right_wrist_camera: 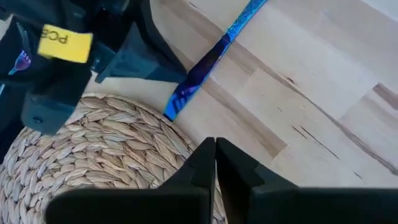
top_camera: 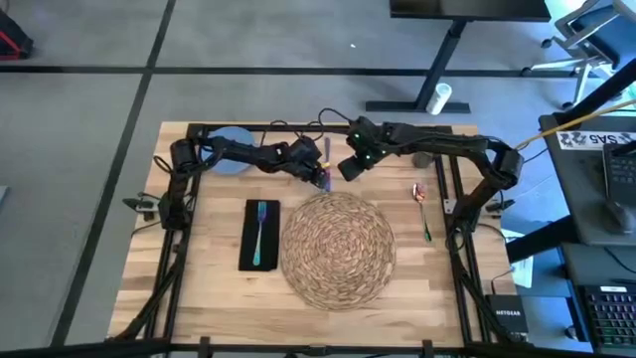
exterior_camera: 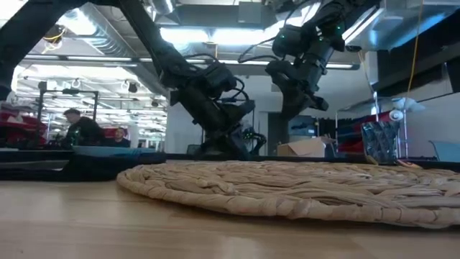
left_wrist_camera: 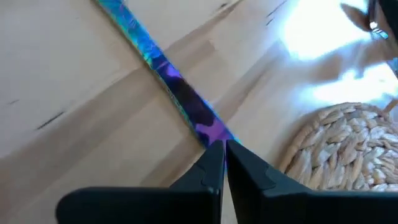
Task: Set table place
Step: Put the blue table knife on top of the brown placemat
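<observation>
From above, the woven placemat [top_camera: 338, 249] lies at the middle of the table [top_camera: 214, 288], with the black napkin [top_camera: 260, 236] just to its left and a teal fork [top_camera: 261, 231] lying along the napkin, its long axis running from the near to the far edge. The pale blue plate [top_camera: 232, 150] sits at the far left under the left arm, and a second piece of cutlery [top_camera: 422, 204] lies on bare wood right of the mat, long axis also near-to-far, tilted slightly. The left gripper [top_camera: 320, 177] is down at the mat's far rim; the right gripper [top_camera: 351, 169] hangs just beside it. Only the wrist views reveal the detail there: in the left wrist view the left gripper's fingers [left_wrist_camera: 211, 171] are pressed together on the purple end of an iridescent blue utensil [left_wrist_camera: 163, 70], which lies flat on the wood and stretches diagonally away from the fingertips, the mat's edge close by. The right wrist view shows the same utensil [right_wrist_camera: 211, 57] from the other side, one end touching the mat's rim, the other pointing away across the planks, and the right gripper's own fingers [right_wrist_camera: 202, 165] closed together on nothing, above the mat. The low view shows both arms beyond the mat [exterior_camera: 302, 188], the utensil hidden, and people [exterior_camera: 83, 129] in the room behind
</observation>
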You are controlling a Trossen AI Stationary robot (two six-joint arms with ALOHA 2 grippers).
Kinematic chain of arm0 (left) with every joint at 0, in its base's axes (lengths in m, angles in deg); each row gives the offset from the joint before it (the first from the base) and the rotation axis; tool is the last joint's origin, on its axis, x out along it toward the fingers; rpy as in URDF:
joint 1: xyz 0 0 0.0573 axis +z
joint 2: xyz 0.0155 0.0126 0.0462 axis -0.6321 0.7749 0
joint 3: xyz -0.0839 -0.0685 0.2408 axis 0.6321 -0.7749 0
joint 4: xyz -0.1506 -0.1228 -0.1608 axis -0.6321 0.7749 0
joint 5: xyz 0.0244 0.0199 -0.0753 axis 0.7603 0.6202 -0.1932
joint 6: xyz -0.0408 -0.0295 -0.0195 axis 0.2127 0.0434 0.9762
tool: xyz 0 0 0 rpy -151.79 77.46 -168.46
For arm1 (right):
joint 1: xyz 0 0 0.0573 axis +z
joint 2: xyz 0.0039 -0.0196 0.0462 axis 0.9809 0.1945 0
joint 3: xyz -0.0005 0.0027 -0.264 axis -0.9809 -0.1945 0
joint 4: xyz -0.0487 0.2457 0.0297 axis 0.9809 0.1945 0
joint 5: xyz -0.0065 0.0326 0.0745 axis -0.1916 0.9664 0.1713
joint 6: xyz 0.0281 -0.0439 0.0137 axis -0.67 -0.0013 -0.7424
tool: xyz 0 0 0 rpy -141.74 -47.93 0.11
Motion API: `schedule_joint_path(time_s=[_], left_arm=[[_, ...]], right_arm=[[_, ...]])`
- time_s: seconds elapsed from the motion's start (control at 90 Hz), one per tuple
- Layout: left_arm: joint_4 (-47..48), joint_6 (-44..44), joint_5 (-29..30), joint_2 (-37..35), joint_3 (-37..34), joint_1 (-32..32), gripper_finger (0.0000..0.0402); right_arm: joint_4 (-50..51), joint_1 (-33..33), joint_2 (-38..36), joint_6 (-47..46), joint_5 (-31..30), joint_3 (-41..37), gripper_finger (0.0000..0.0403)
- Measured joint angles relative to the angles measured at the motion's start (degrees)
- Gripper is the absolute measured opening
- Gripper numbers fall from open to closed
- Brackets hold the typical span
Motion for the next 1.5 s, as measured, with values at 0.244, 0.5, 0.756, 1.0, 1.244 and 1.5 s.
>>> schedule_joint_path(time_s=[0.244,0.5,0.756,1.0,1.244,1.5], left_arm=[[0.9,-0.1,1.07,0.87,0.02,0.0,0.0],[1.0,-0.22,1.69,1.57,0.17,-0.01,0.0],[1.9,-0.5,1.74,2.36,0.33,-0.02,0.0],[2.1,-0.09,1.45,2.51,0.26,0.0,0.0],[2.31,-0.09,1.45,2.58,0.2,0.0,0.0],[2.38,-0.96,1.28,2.58,-0.04,0.27,0.0]], right_arm=[[0.12,0.35,0.0,-0.02,-0.02,0.0,0.0001],[-1.54,1.46,0.44,-4.55,-2.48,0.0,0.0001],[-14.55,1.37,6.07,-15.63,0.7,-4.63,0.001],[-28.06,1.42,8.16,-23.89,2.85,-12.88,0.0085],[-46.19,1.56,10.14,-33.35,3.31,-21.52,0.0106],[-55.51,2.96,13.17,-36.4,2.73,-22.85,0.01]])
